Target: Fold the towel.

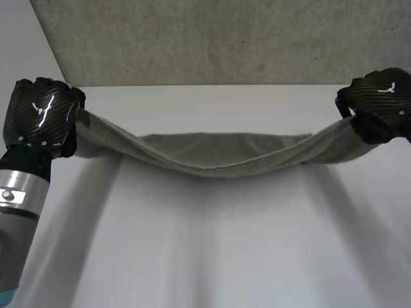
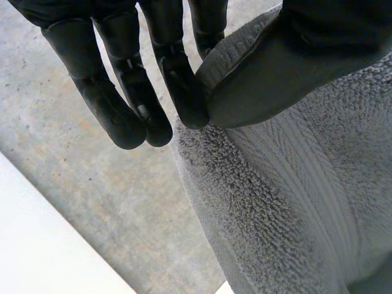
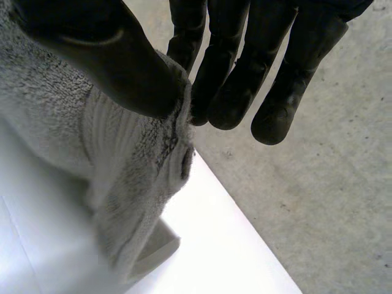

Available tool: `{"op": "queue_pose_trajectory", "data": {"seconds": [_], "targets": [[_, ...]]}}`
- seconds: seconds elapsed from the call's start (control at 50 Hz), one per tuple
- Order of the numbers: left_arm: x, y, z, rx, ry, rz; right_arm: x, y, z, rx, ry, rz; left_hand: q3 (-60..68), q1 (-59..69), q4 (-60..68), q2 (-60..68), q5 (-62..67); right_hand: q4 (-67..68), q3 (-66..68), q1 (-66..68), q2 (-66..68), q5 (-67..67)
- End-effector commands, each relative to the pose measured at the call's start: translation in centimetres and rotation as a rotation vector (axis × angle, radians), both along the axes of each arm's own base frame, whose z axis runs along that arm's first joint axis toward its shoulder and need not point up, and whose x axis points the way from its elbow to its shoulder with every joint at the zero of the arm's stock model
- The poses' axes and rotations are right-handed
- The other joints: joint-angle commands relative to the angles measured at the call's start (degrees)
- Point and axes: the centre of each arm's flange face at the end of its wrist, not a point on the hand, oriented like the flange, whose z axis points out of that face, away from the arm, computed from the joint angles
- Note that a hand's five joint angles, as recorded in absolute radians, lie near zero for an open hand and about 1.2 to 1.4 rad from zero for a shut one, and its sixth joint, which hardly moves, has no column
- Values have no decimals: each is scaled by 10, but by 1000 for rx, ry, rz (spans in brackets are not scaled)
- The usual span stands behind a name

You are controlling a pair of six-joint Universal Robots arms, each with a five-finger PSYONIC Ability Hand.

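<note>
A grey towel hangs stretched between my two hands above the white table, sagging in the middle. My left hand holds its left end; in the left wrist view the thumb pinches the towel's edge against the fingers. My right hand holds the right end. Seen from the right wrist, its thumb presses the towel against the fingers.
A grey concrete floor lies beyond the table's far edge. Both hands are near that far edge, at the table's left and right sides.
</note>
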Motion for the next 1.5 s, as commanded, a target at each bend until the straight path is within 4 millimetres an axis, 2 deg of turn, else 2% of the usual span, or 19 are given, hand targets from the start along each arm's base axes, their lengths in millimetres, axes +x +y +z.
{"op": "queue_pose_trajectory", "data": {"seconds": [0.02,0.06,0.26,0.42,0.64,0.66,0.68,0.7,0.72,0.74,0.76,0.78,0.86,0.92,1.02,1.12,1.2,1.28,1.5], "targets": [[-4,3,0,25,-23,-51,-2,-6,5,-20,4,7,-89,-52,-67,-66,-174,31,34,31,33,22],[-6,0,-1,30,-25,-59,-2,-12,0,-8,8,3,-89,-52,-67,-66,-174,31,34,31,33,22],[-24,-79,-62,198,-56,-60,17,-68,-55,69,114,17,-89,-52,-67,-66,-174,31,34,31,33,22],[-40,-121,-97,248,-69,-79,38,-124,-104,85,154,-55,-89,-52,-67,-66,-174,31,34,31,33,22],[-53,-162,-131,274,-160,-44,57,-159,-138,-8,157,-114,-89,-52,-67,-66,-174,31,34,31,33,22],[-53,-162,-132,274,-160,-43,59,-163,-141,-27,156,-130,-89,-52,-67,-66,-174,-62,-59,-61,-60,-70],[-55,-163,-135,274,-176,-34,60,-166,-142,-49,154,-151,-89,-52,-67,-66,-174,-414,-411,-414,-412,-422],[-55,-163,-135,274,-176,-34,60,-166,-142,-49,154,-151,-89,-52,-67,-66,-174,-418,-415,-417,-416,-426],[-57,-165,-135,266,-183,-20,60,-169,-142,-73,152,-177,-136,-98,-113,-112,-221,-663,-660,-662,-660,-671],[-55,-167,-135,265,-179,5,59,-172,-141,-91,148,-202,-334,-297,-312,-311,-419,-669,-666,-669,-667,-678],[-55,-167,-135,265,-179,5,59,-172,-141,-91,148,-202,-336,-299,-314,-313,-421,-669,-666,-669,-667,-678],[-53,-169,-131,260,-172,35,58,-174,-140,-106,145,-226,-508,-470,-485,-485,-593,-669,-666,-669,-667,-678],[-50,-169,-116,243,-140,121,58,-172,-139,-106,146,-255,-771,-734,-749,-748,-856,-669,-666,-669,-667,-678],[-50,-167,-105,229,-123,140,61,-163,-143,-74,136,-246,-775,-738,-753,-752,-860,-669,-666,-669,-667,-678],[-42,-151,-65,209,-9,175,58,-140,-110,-74,96,-248,-769,-731,-746,-745,-853,-669,-666,-669,-667,-678],[-35,-127,-37,205,76,154,46,-98,-86,-32,66,-256,-765,-728,-743,-742,-850,-669,-666,-669,-667,-678],[-31,-109,-30,216,110,140,41,-75,-78,-13,70,-254,-765,-728,-743,-742,-850,-669,-666,-669,-667,-678],[-27,-87,-26,227,126,133,35,-51,-88,49,90,-250,-765,-728,-743,-742,-850,-669,-666,-669,-667,-678],[-21,-71,-51,299,107,145,17,-41,-140,217,117,-225,-767,-729,-744,-744,-852,-600,-597,-599,-598,-608]]}}
